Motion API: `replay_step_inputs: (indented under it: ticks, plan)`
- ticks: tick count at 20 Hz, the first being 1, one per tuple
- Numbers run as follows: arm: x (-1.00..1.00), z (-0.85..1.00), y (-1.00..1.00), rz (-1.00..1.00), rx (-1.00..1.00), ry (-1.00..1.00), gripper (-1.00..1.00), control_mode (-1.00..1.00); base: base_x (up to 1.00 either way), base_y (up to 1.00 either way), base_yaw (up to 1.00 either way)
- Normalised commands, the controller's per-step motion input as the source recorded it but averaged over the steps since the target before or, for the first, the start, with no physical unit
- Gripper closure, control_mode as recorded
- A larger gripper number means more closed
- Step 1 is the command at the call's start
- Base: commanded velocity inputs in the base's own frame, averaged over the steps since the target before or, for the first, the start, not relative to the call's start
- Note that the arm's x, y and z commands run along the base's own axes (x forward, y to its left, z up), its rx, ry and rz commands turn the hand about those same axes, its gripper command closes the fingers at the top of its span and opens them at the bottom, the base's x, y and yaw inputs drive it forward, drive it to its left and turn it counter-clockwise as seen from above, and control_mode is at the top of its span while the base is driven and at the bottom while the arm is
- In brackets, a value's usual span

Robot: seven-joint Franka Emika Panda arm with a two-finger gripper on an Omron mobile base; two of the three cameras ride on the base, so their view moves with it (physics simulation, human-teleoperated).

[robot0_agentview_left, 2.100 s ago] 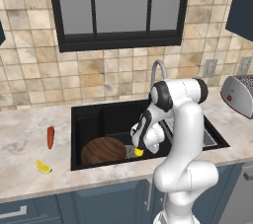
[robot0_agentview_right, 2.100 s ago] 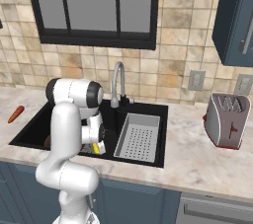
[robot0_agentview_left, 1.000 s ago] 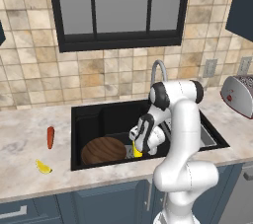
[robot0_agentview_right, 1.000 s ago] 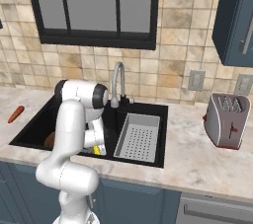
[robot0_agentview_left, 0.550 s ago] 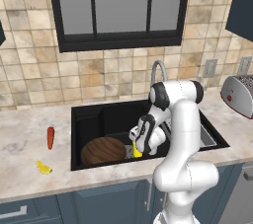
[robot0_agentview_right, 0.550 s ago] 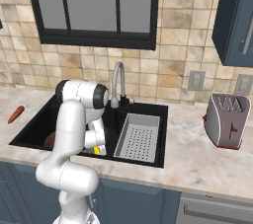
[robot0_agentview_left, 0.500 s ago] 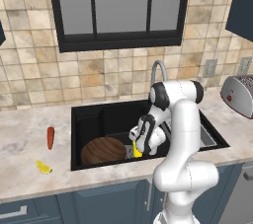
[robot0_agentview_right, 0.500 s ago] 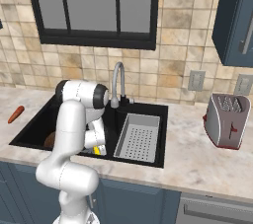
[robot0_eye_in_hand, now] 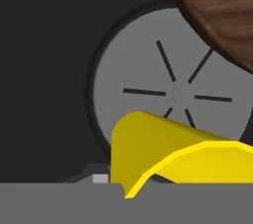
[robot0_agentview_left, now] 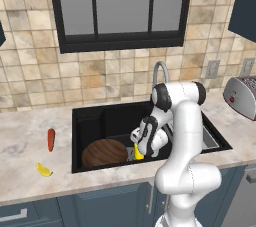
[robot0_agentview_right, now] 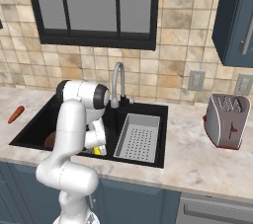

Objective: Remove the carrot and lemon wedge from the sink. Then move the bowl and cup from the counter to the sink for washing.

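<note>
The bowl at lower centre shows brown wood grain. The sink looks matt black, its faucet polished metal. The counter at lower left resembles smooth marbled stone.

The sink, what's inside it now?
Inside the sink sit the brown bowl, the yellow cup at the pincer, and a grey tray. The arm hides the cup's right side.

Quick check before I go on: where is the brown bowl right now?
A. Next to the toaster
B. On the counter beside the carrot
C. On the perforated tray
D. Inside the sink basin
D. The left base view shows the bowl lying on the floor of the black sink, while the carrot and lemon wedge lie out on the counter.
</note>
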Motion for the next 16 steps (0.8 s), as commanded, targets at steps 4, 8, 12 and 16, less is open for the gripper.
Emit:
replay_step_inputs:
  ticks: [4, 8, 12, 16]
  plan:
    - [0.00, -0.15, 0.00, 0.00, 0.00, 0.00, -1.00, -1.00, 0.00, 0.00, 0.00]
    - [0.00, -0.12, 0.00, 0.00, 0.00, 0.00, -1.00, -1.00, 0.00, 0.00, 0.00]
    - [0.00, -0.02, 0.00, 0.00, 0.00, 0.00, -1.00, -1.00, 0.00, 0.00, 0.00]
    - [0.00, 0.00, 0.00, 0.00, 0.00, 0.00, -1.00, -1.00, 0.00, 0.00, 0.00]
